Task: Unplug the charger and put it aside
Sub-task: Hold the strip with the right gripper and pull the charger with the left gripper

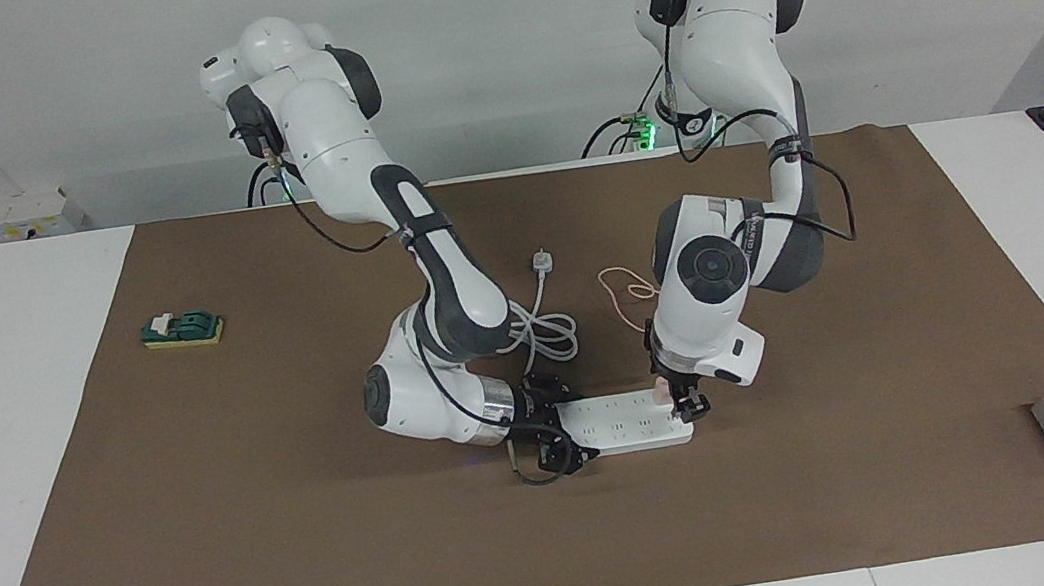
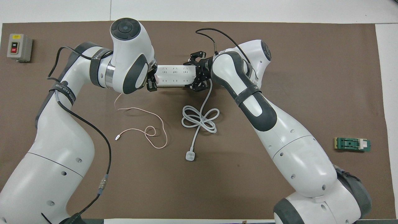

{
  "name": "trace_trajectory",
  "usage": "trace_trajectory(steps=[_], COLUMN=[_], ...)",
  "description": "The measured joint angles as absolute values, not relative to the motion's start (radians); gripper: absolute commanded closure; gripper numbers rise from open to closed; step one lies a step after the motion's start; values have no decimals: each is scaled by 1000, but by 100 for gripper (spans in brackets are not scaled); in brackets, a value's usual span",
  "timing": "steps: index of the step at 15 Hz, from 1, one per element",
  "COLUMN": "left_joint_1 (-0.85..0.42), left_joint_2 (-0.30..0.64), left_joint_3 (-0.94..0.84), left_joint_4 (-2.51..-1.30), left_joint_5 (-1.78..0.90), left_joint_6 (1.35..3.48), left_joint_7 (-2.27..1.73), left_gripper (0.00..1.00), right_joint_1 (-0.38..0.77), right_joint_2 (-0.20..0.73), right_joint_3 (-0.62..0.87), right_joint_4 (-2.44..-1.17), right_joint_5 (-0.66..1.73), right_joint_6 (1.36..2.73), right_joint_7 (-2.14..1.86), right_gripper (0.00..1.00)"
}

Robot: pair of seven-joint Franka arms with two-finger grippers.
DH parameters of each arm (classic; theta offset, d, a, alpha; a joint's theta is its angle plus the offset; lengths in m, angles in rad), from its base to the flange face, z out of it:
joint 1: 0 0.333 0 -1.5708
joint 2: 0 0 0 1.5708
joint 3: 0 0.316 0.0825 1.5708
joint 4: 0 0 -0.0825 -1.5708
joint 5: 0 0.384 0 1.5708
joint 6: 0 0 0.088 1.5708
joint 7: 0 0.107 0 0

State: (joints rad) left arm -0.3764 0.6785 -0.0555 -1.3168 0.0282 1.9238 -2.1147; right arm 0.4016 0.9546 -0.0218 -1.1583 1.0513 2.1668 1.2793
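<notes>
The charger (image 1: pixel 662 393), a small pale-pink cube, sits plugged into the white power strip (image 1: pixel 625 424) at the strip's end toward the left arm. My left gripper (image 1: pixel 682 400) reaches down from above with its fingers closing toward the cube's sides. The charger's thin pink cable (image 2: pixel 149 130) trails loosely over the mat, nearer the robots. At the strip's other end, my right gripper (image 1: pixel 566 426) lies low and slanted downward, clamped across the strip's width. From overhead, the left wrist (image 2: pixel 127 62) hides most of the cube.
The strip's thick white cord (image 2: pixel 200 119) lies coiled nearer the robots and ends in a plug (image 2: pixel 189 155). A grey on/off switch box (image 2: pixel 19 47) stands toward the left arm's end of the table. A small green block (image 2: pixel 352 144) lies toward the right arm's end.
</notes>
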Motion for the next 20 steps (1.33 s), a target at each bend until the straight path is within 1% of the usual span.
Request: trace_trajectory(steps=[2,3,20], left_joint_1=[-377,-377,-378], left_joint_2=[678,678,675], left_joint_3=[-56,-56,-56], left_joint_4=[-1317,-1317,-1317], left_joint_5=[30,33,34], left_joint_6=[1927,1927,1927], left_joint_7=[-2106,-2094,-2075], left_gripper=[97,100,100], right_joint_1=[402,402,402], right_joint_2=[955,955,955], right_joint_3=[-22,-22,-22], right_joint_4=[-1158,-1158,-1159], right_joint_5=[1051,1051,1051], right_joint_6=[2167,2167,2168], right_joint_7=[1279,1279,1278], right_gripper=[78,78,78])
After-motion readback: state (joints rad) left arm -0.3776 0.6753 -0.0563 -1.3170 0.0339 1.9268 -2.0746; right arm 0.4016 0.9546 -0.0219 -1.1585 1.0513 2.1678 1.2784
